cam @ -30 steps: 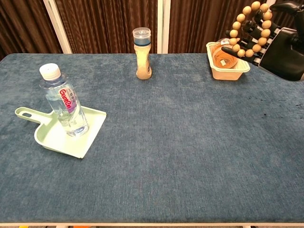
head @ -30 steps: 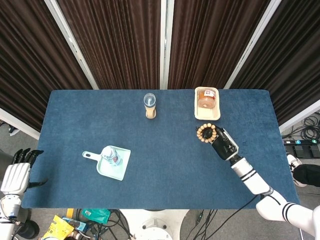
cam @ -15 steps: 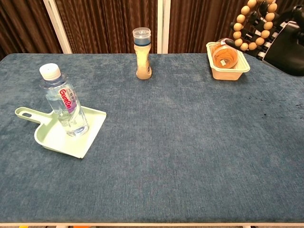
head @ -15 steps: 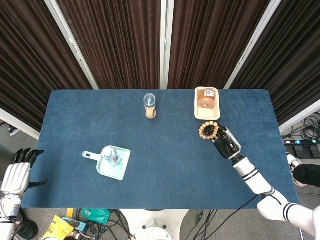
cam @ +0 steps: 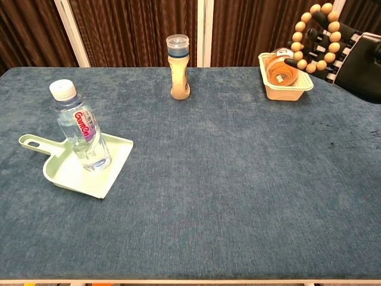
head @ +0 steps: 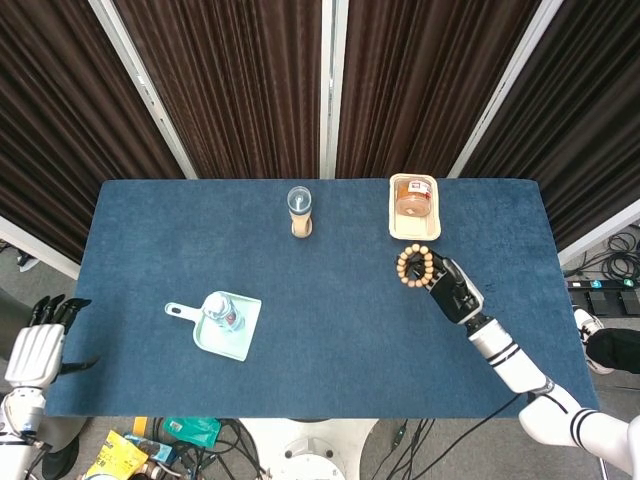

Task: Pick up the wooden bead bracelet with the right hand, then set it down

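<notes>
One object is in transit: the wooden bead bracelet (cam: 317,39), looped over the dark fingers (cam: 322,22) of the right hand (head: 449,289), which are hooked through the ring. In the chest view the bracelet hangs clear of the table at the upper right of the frame, overlapping the far edge of the cream tray (cam: 287,90) that holds an orange-lidded jar (head: 413,201). In the head view the bracelet sits right of centre, just below that tray.

Change over the last second: in the chest view the bracelet rose toward the top edge half a second ago and now sits slightly lower again. In the head view it has stayed at nearly the same place, just below the tray. The hand is opening; the beads remain strung over the same fingers.

Meaning for the task: the pick-up phase is complete. The small descent suggests the set-down phase is starting, but the bracelet is not yet on the blue table cover (head: 330,370).

The left hand (head: 34,348) shows at the lower left corner of the head view, off the table edge, fingers apart and holding nothing.

Other items unchanged: the seasoning shaker (cam: 179,67) stands upright at top centre, and the water bottle (cam: 80,128) stands in the pale green dustpan (cam: 66,173) at the left.
</notes>
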{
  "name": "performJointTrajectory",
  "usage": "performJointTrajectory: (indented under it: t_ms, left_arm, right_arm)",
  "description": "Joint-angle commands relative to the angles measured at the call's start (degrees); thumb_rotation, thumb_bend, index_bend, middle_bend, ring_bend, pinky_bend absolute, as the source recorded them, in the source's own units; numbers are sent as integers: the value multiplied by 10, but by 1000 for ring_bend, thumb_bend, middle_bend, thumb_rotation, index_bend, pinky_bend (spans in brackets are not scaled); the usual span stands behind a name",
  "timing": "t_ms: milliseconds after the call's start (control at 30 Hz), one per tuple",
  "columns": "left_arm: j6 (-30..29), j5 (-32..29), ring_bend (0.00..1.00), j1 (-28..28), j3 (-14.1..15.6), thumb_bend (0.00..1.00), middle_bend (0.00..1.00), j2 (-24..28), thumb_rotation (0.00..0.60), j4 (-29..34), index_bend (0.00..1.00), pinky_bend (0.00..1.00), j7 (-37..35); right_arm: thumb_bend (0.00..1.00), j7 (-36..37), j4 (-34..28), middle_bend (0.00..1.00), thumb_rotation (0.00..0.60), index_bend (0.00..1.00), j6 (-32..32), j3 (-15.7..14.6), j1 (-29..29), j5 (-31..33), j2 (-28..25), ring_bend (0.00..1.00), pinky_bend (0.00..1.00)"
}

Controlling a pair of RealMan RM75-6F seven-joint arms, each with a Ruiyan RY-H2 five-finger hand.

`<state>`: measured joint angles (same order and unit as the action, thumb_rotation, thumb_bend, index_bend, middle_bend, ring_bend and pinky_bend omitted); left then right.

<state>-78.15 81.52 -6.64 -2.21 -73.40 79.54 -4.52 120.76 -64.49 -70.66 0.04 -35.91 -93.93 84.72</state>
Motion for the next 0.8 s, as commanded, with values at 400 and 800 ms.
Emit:
performJointTrajectory:
  t_ms: [400,800]
  left_arm:
    - [-1,-2,57,1,0,35,157,-4,600,-4,175,21,-3]
    - [-8,-11,57,5,-7,35,157,-15,600,-22,175,21,-13]
  right_arm:
    - [137,-818,35,247,195,189,188,-15,-53,29,54,105,25]
    - [212,-1027,-125,101,268,0,73,27,34,103,-57,0,0]
